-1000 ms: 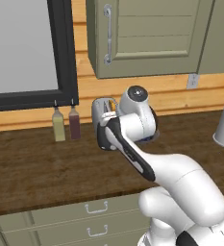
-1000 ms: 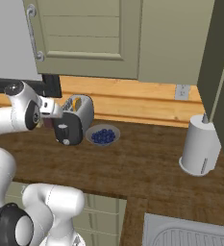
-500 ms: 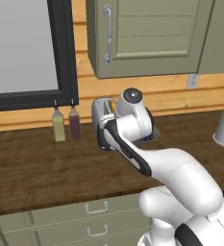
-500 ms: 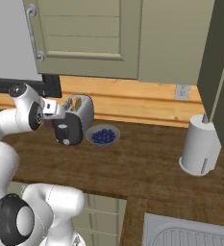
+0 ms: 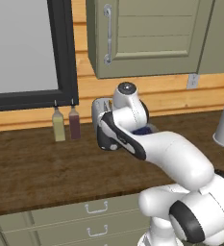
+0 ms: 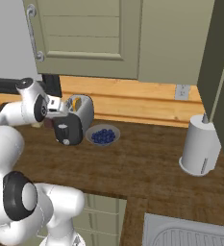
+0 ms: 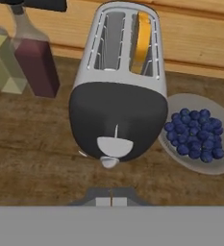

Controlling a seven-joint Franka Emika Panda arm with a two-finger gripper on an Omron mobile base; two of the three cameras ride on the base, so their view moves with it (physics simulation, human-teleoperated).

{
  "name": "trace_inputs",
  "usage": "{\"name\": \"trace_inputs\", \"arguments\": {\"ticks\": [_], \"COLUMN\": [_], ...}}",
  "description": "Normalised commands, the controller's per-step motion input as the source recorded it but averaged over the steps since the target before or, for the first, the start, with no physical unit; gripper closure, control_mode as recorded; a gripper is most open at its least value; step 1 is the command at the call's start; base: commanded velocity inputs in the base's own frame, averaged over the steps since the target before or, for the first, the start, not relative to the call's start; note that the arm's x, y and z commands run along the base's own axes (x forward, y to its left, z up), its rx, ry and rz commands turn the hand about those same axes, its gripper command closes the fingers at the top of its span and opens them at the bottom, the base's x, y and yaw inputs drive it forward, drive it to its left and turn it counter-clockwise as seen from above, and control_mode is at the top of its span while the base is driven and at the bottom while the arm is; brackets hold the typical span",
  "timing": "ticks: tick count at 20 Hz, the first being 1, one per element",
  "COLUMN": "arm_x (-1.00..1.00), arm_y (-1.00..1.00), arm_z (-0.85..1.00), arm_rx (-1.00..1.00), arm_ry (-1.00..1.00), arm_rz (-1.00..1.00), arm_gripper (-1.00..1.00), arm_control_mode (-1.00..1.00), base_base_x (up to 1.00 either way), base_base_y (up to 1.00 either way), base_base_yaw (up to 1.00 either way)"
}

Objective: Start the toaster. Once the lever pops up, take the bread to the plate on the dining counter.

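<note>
One slice of bread (image 7: 142, 41) sat in the toaster (image 7: 118, 86) near the worktop's back edge while my claw (image 7: 111, 201), clenched on nothing, hung before its lever (image 7: 115, 145).

upright silver toaster (image 7: 118, 91) on the wooden worktop, bread (image 7: 143, 41) in its right slot

A grey bowl of blueberries (image 7: 196, 137) sits across from two bottles (image 7: 22, 55).
</note>
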Motion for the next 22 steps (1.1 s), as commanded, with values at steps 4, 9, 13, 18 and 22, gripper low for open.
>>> {"name": "trace_inputs", "arguments": {"ticks": [4,9,13,18,22], "arm_x": [0.18,0.27,0.30,0.17,0.03], "arm_y": [0.00,0.00,0.00,0.00,0.00], "arm_z": [-0.27,-0.21,-0.18,-0.20,-0.32], "arm_rx": [0.00,0.00,0.00,0.00,0.00], "arm_ry": [0.00,0.00,0.00,0.00,0.00], "arm_rz": [0.00,0.00,0.00,0.00,0.00], "arm_gripper": [1.00,1.00,1.00,1.00,1.00], "arm_control_mode": [-1.00,-1.00,-1.00,-1.00,-1.00], "base_base_x": [0.00,0.00,0.00,0.00,0.00], "base_base_y": [0.00,0.00,0.00,0.00,0.00], "base_base_yaw": [0.00,0.00,0.00,0.00,0.00]}}
